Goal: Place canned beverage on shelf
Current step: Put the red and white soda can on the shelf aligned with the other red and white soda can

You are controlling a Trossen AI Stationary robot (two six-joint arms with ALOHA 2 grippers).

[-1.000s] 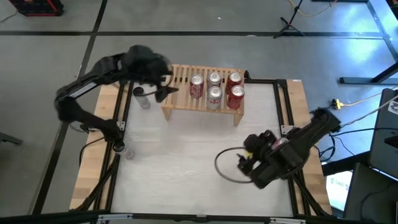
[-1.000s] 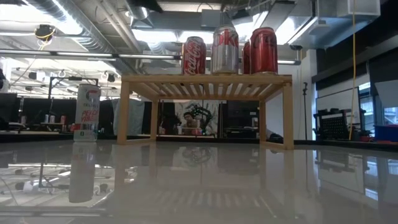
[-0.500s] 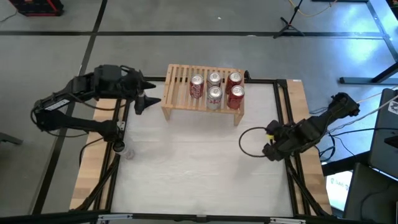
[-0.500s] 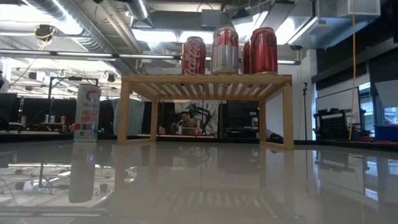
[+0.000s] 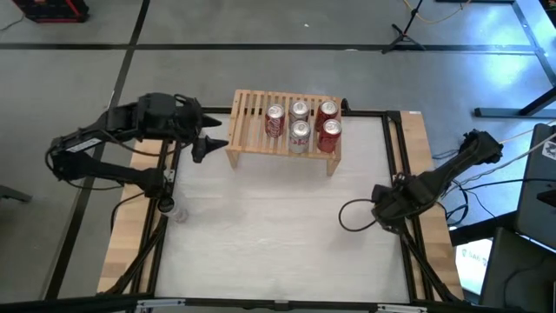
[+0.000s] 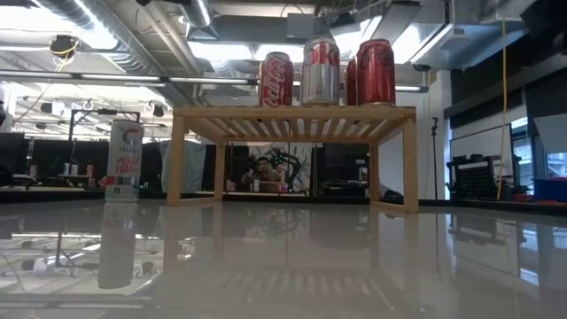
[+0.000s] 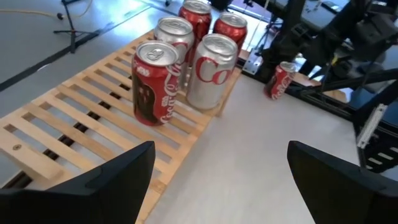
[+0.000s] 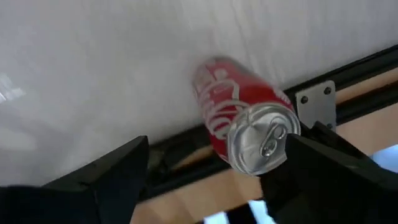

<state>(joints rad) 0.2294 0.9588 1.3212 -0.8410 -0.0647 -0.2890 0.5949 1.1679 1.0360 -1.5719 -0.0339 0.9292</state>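
Observation:
The light-wood shelf (image 5: 282,130) stands at the table's far side with several cans (image 7: 186,68) on its slatted top. A red can (image 8: 239,134) stands upright on the table by the right-edge rail; it also shows in the left wrist view (image 7: 281,79). My right gripper (image 8: 217,186) is open above it, pointing down, with a finger on either side; I cannot tell whether they touch it. My left gripper (image 7: 217,186) is open and empty just off the shelf's left end (image 5: 201,146). A white-and-red can (image 6: 124,159) stands on the table left of the shelf.
A black frame rail (image 5: 395,148) runs along the table's right edge, and another (image 5: 165,156) runs along its left edge. A dark cable loop (image 5: 354,215) lies by my right gripper. The white tabletop (image 5: 269,235) lies in front of the shelf.
My right gripper has gone from the table's near-right area toward the right edge and now stands over the red can. My left gripper has drawn back from above the shelf's left end toward the table's left edge.

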